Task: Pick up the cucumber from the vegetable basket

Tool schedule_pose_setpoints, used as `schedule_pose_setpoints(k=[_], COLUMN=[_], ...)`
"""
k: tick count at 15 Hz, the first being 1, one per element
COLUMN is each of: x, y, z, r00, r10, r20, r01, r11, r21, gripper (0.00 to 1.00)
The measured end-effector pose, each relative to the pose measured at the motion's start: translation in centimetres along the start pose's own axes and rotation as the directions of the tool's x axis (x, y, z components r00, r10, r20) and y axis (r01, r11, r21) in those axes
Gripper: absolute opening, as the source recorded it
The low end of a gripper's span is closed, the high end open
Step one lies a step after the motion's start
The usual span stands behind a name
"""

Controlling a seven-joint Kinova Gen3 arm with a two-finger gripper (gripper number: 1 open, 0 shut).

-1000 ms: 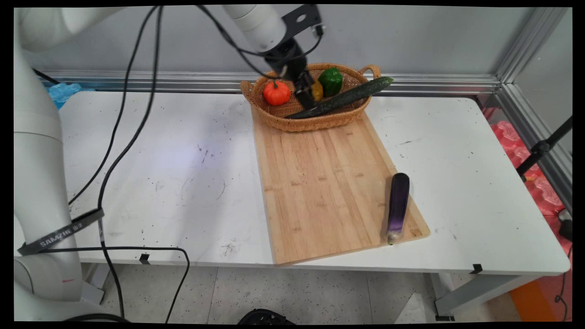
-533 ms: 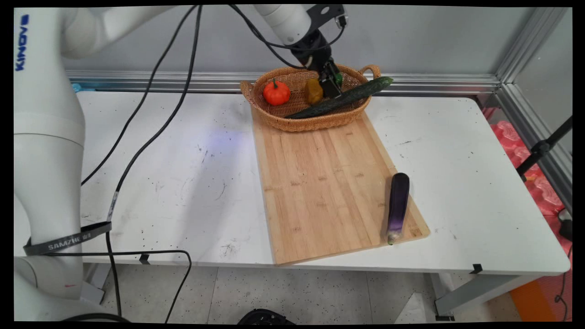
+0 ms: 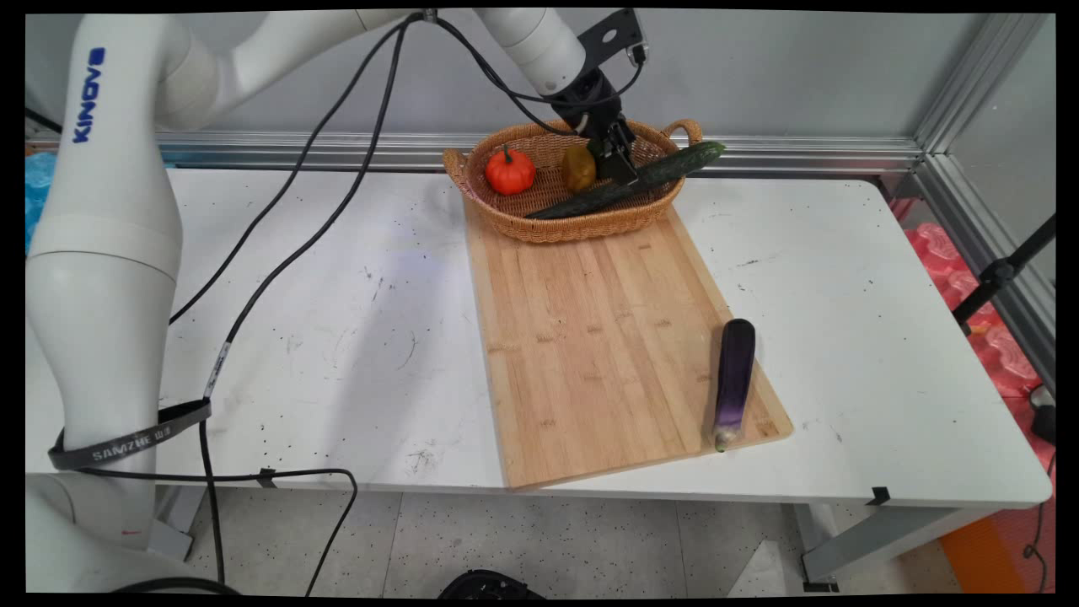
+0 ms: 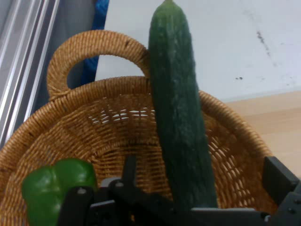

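Observation:
My gripper (image 3: pixel 621 169) hangs open inside the right half of a wicker basket (image 3: pixel 582 226), at the far end of the cutting board. A long green cucumber (image 3: pixel 649 175) lies slantwise across the basket, its tip over the right rim. In the hand view the cucumber (image 4: pixel 181 117) runs up between my two fingers (image 4: pixel 281 180), with a gap on each side. A green pepper (image 4: pixel 54 188) sits in the basket (image 4: pixel 117 136) just left of my gripper (image 4: pixel 178 197); the main view hides it behind the hand. An orange pumpkin (image 3: pixel 510 171) and a brownish-yellow pepper (image 3: pixel 578 167) lie further left.
A wooden cutting board (image 3: pixel 590 337) runs from the basket to the table's near edge. A purple eggplant (image 3: pixel 733 381) lies along its right near corner. Black cables (image 3: pixel 278 219) hang from the arm over the table's left half. An aluminium rail (image 3: pixel 801 156) lines the back.
My gripper has moved right across the basket, from over the brownish-yellow pepper to the cucumber and green pepper, and dropped a little. The vegetables have stayed put.

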Motion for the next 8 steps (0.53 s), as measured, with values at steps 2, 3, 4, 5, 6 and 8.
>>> schedule_pose_setpoints(k=[2, 3, 4, 5, 6, 8], x=[-0.2, -0.4, -0.5, -0.7, -0.8, -1.0], y=[-0.4, -0.6, -0.7, -0.9, -1.0, -1.3], z=[0.7, 1.1, 1.4, 1.8, 2.1, 2.7], r00=[1.0, 1.0, 1.0, 1.0, 1.0, 1.0], r10=[-0.003, -0.006, -0.008, -0.011, -0.013, -0.018], r20=[-0.004, -0.006, -0.008, -0.009, -0.011, -0.014], r01=[0.003, 0.006, 0.008, 0.011, 0.013, 0.018], r11=[1.0, 1.0, 1.0, 1.0, 1.0, 1.0], r21=[-0.001, -0.003, -0.004, -0.005, -0.005, -0.004], gripper=[1.0, 1.0, 1.0, 1.0, 1.0, 1.0])
